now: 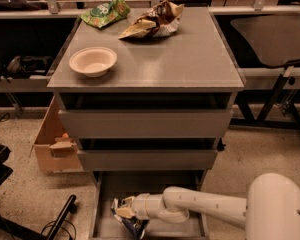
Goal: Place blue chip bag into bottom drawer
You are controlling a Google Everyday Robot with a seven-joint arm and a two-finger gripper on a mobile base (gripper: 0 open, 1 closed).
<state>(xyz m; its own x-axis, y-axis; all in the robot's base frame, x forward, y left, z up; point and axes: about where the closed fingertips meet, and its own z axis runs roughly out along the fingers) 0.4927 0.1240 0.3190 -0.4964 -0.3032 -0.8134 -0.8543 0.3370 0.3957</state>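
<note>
The blue chip bag [133, 225], crumpled dark navy foil with a white edge, hangs from my gripper [125, 211] over the left part of the open bottom drawer [150, 184]. The gripper is shut on the bag's top. My white arm [210, 209] reaches in from the lower right, low over the drawer's flat grey floor. The bag's lower end is at or just above the drawer floor; I cannot tell whether it touches. The two upper grey drawers [146, 123] are closed above it.
On the cabinet top [190, 59] lie a white bowl [93, 60], a green bag [105, 12] and a brown-and-tan bag [152, 20]. A cardboard box [52, 146] stands left of the cabinet. A dark stand [60, 219] is at lower left.
</note>
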